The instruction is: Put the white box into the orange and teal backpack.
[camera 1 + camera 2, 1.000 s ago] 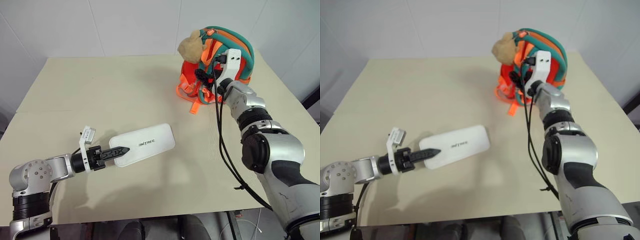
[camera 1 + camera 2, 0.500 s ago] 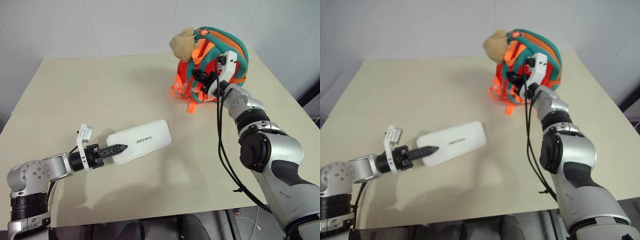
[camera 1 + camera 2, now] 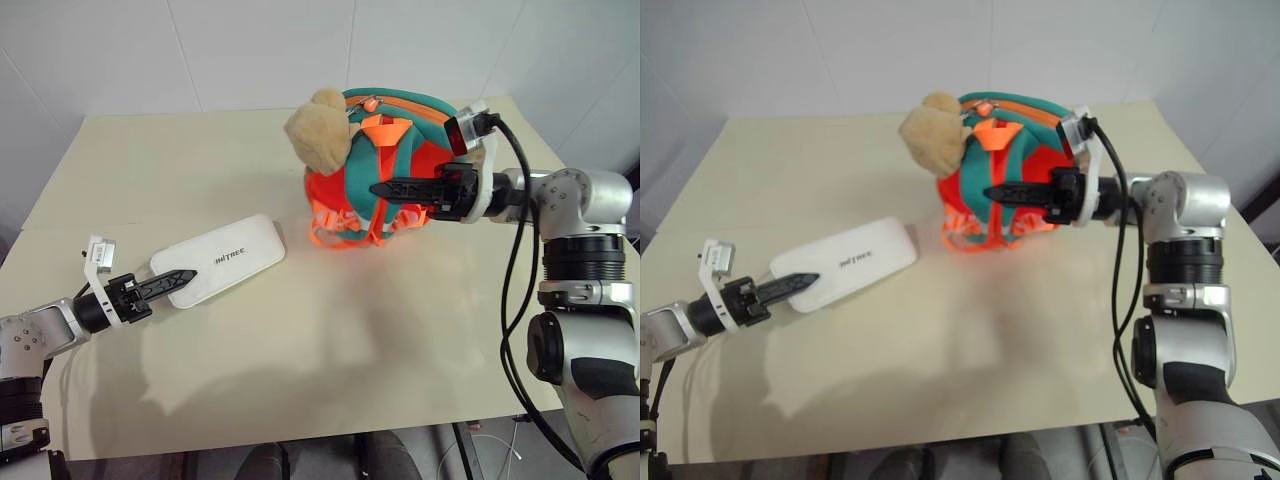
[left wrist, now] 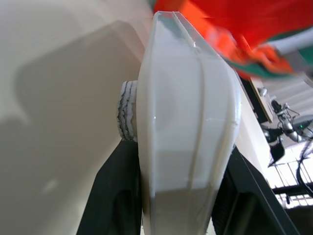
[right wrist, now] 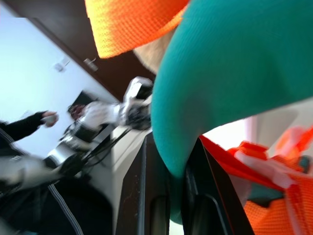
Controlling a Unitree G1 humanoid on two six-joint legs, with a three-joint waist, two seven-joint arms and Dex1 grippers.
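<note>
The white box (image 3: 225, 265) is held flat just above the tan table (image 3: 300, 370) at the left, with dark lettering on top. My left gripper (image 3: 175, 283) is shut on its near end; in the left wrist view the box (image 4: 186, 122) sits edge-on between the black fingers (image 4: 115, 196). The orange and teal backpack (image 3: 395, 165) stands mid-table with its tan plush toy (image 3: 318, 130) facing left. My right gripper (image 3: 388, 187) reaches in level from the right and is shut on a teal strap (image 5: 220, 88) of the backpack. Loose orange webbing (image 3: 340, 232) hangs down to the table.
A black cable (image 3: 515, 260) loops down along my right arm. White walls close off the table's far side. Bare tabletop lies between the box and the backpack and along the near edge. A person's dark sleeve (image 5: 24, 125) shows far off in the right wrist view.
My right gripper has shut on the teal strap, turned level and pulled the backpack nearer and to the left. My left gripper has carried the white box to the left.
</note>
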